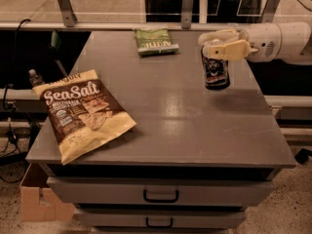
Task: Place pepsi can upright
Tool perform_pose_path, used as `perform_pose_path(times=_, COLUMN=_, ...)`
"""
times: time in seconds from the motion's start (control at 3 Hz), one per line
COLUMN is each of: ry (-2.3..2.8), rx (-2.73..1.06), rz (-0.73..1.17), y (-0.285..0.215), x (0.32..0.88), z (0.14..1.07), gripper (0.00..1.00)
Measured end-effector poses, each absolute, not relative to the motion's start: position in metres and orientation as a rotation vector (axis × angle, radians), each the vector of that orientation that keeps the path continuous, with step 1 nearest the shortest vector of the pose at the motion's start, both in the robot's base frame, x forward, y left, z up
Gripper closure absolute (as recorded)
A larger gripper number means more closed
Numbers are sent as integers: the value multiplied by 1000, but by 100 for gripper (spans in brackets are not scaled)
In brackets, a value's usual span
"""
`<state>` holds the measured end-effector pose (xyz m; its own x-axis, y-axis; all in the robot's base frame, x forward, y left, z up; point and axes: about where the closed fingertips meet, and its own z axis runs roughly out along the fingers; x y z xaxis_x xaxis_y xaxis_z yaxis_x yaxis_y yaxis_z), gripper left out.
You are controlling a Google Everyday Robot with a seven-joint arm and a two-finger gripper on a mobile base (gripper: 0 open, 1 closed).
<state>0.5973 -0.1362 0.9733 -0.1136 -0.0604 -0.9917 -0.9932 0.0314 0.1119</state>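
The pepsi can (216,72), dark blue with a logo on its side, stands upright at the right side of the grey table (170,116), its base at or just above the surface. My gripper (222,47) reaches in from the right on a white arm (282,43). Its cream fingers (233,50) are closed around the top of the can, hiding the can's silver lid.
A large brown and yellow Sea Salt chip bag (80,112) lies at the table's front left. A green snack bag (155,41) lies at the back centre. Drawers (161,194) sit below the tabletop. A cardboard box (41,204) is on the floor at left.
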Motion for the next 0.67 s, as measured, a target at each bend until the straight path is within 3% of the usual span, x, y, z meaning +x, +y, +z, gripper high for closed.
perform_pose_path(times=0.67, ry=1140, rx=-1133, rz=1290, y=-144, x=584, z=949, gripper=100)
